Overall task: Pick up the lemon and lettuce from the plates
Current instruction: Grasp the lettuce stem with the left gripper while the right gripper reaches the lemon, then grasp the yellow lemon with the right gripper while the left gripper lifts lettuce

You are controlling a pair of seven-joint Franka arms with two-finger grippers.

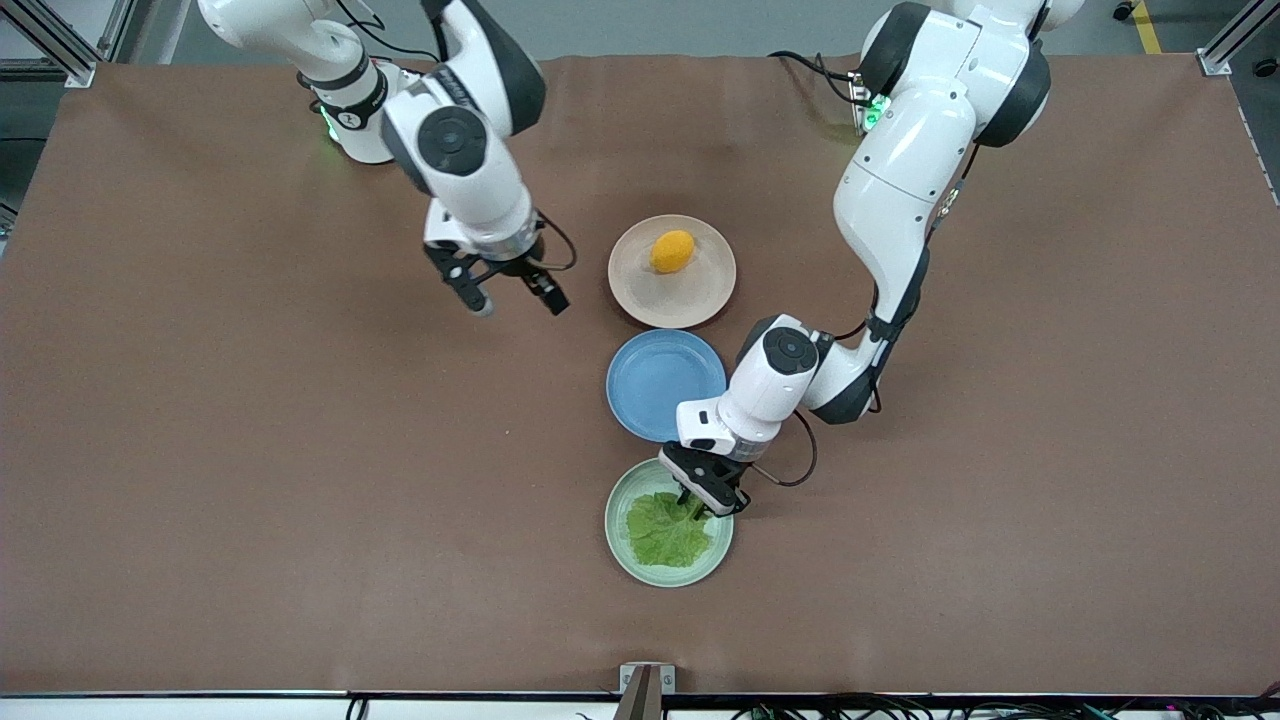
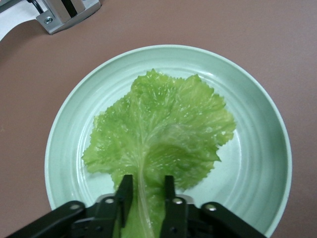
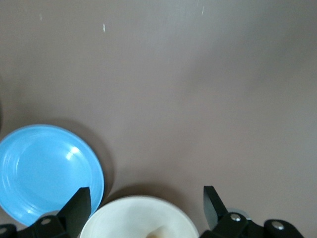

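The lettuce (image 1: 665, 535) lies on the mint green plate (image 1: 615, 540), nearest the front camera. My left gripper (image 1: 693, 505) is down on the leaf's stem end, its fingers closed in on both sides of the pale rib. The left wrist view shows the lettuce (image 2: 163, 124), the plate (image 2: 257, 163) and the gripper (image 2: 146, 191). The lemon (image 1: 671, 251) sits on the beige-pink plate (image 1: 700, 290). My right gripper (image 1: 515, 300) is open and empty over the table beside that plate, toward the right arm's end. In the right wrist view the gripper (image 3: 146, 191) frames the plate's edge (image 3: 129, 213).
An empty blue plate (image 1: 650, 385) lies between the two task plates, close to my left arm's wrist; it also shows in the right wrist view (image 3: 44, 173). A metal bracket (image 1: 645, 690) sits at the table's front edge.
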